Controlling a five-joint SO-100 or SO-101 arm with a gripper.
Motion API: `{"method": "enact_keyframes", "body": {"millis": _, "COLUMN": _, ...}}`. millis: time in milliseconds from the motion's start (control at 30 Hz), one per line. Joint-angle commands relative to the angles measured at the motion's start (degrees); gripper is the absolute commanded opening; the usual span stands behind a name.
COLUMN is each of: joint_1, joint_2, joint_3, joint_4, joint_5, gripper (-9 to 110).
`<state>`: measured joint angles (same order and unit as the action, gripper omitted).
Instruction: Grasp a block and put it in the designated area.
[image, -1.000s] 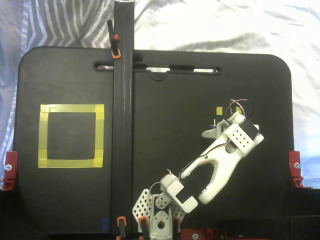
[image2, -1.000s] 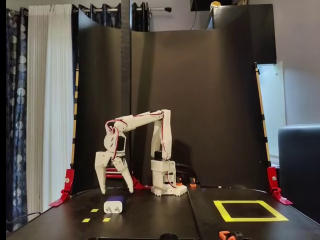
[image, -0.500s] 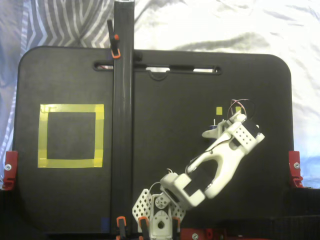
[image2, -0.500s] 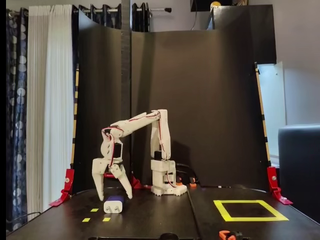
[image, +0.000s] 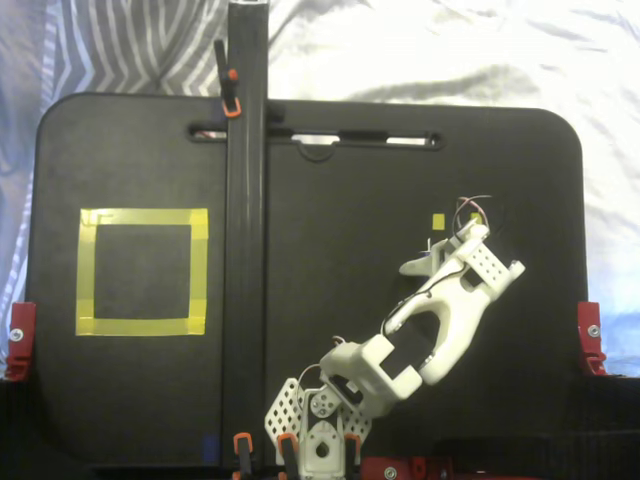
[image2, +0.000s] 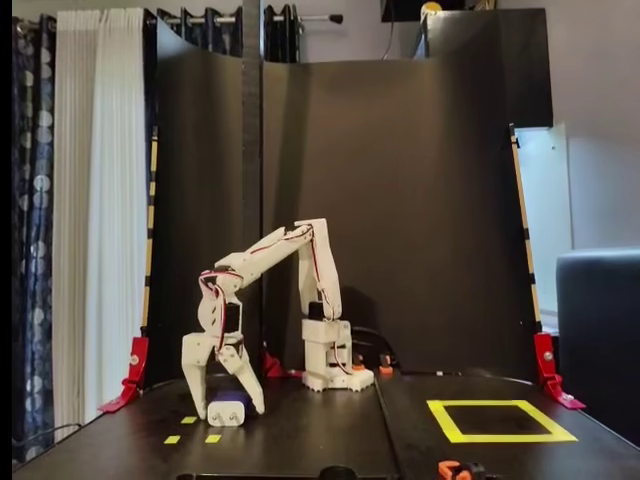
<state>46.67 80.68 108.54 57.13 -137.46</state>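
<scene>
The dark-blue block (image2: 228, 401) with a light lower part sits on the black table near the left in a fixed view. My white gripper (image2: 229, 411) points down and is open, with one finger on each side of the block, tips at table level. In the top-down fixed view my gripper (image: 449, 246) is right of centre and hides the block. The designated area, a large yellow tape square (image: 143, 216), lies far left there and at the right in the side view (image2: 505, 438).
A black vertical post (image: 245, 200) splits the board between my gripper and the yellow square. Small yellow tape squares (image2: 188, 420) lie around the block. Red clamps (image: 590, 335) hold the board's edges. My arm's base (image2: 335, 365) stands at the back.
</scene>
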Motion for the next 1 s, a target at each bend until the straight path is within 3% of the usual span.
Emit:
{"method": "enact_keyframes", "body": {"millis": 0, "joint_1": -0.26, "joint_2": 0.35, "joint_3": -0.18, "joint_4": -0.18, "joint_5": -0.44, "gripper": 25}}
{"method": "enact_keyframes", "body": {"millis": 133, "joint_1": -0.44, "joint_2": 0.35, "joint_3": 0.53, "joint_4": -0.62, "joint_5": -0.44, "gripper": 17}}
{"method": "enact_keyframes", "body": {"millis": 533, "joint_1": -0.44, "joint_2": 1.58, "joint_3": 0.70, "joint_4": -0.44, "joint_5": -0.09, "gripper": 17}}
{"method": "enact_keyframes", "body": {"millis": 967, "joint_1": -4.66, "joint_2": 15.12, "joint_3": 0.00, "joint_4": 8.17, "joint_5": 4.57, "gripper": 17}}
